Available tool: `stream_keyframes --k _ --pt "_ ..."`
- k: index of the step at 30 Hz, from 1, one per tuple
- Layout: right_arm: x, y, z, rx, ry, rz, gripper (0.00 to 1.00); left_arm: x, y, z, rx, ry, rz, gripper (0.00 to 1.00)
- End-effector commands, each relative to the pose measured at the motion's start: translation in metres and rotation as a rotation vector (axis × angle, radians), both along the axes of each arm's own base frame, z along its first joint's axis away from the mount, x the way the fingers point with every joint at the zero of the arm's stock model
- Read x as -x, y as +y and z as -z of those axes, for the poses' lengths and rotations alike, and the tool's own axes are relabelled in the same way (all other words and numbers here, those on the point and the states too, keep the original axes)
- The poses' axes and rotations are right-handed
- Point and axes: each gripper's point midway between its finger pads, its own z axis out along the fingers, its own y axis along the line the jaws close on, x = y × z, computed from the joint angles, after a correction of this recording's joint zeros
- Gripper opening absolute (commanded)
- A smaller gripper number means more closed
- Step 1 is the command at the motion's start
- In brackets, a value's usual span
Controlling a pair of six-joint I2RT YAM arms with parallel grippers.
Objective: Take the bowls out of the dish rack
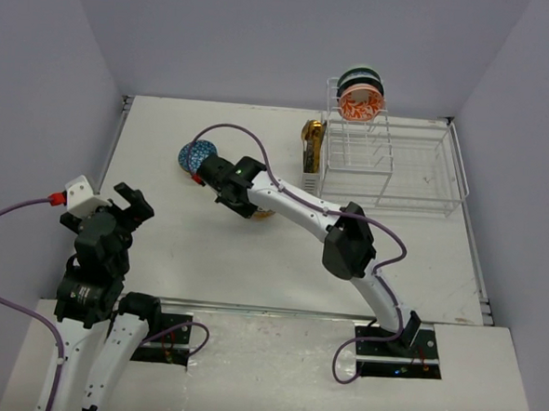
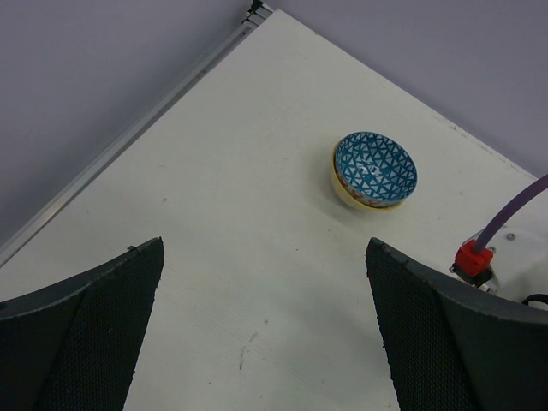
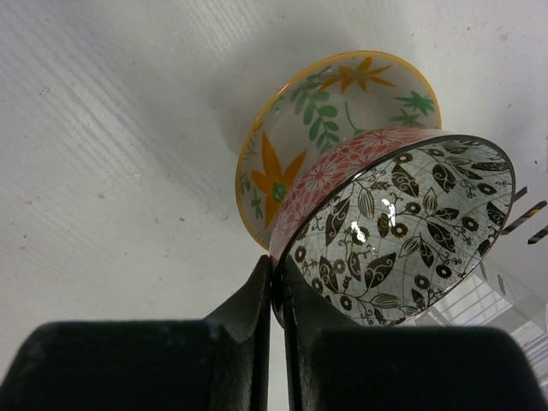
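Over table (image 1: 206, 257), outstretched right claw (image 3: 276, 276) (on bowl (image 3: 402, 231))

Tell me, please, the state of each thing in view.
left gripper: open, empty.
right gripper: shut on leaf bowl rim.
leaf bowl: held, tilted.
flower bowl: resting on table.
blue bowl: upright on table.
dish rack: rack bowls in its slots.

We see two arms, left arm (image 1: 93, 278) and right arm (image 1: 347, 243), built of white links and black joint housings. A purple cable (image 1: 228, 127) trails along each, tipped by a red plug (image 2: 473, 257). The left claw (image 2: 264, 248) has dark, mesh-textured fingers (image 2: 86, 334).
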Motion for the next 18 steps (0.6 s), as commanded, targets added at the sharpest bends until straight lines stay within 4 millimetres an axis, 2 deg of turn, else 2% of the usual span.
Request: stream_keyframes --k 1,7,13,18 --pt "-0.003 0.002 -0.011 0.034 -0.052 -0.071 0.00 0.003 0.001 -0.012 0.011 -0.040 -0.010 1.00" --pt "-0.011 0.006 -0.004 0.056 -0.081 -0.084 0.00 0.002 0.000 -0.012 0.007 -0.037 0.000 1.00" --pt "-0.015 0.007 0.011 0.099 -0.084 -0.118 0.00 0.001 -0.001 -0.012 0.006 -0.039 0.007 1.00" --pt "-0.016 0.010 0.016 0.093 -0.073 -0.124 0.06 0.001 -0.001 -0.012 0.004 -0.036 0.009 1.00"
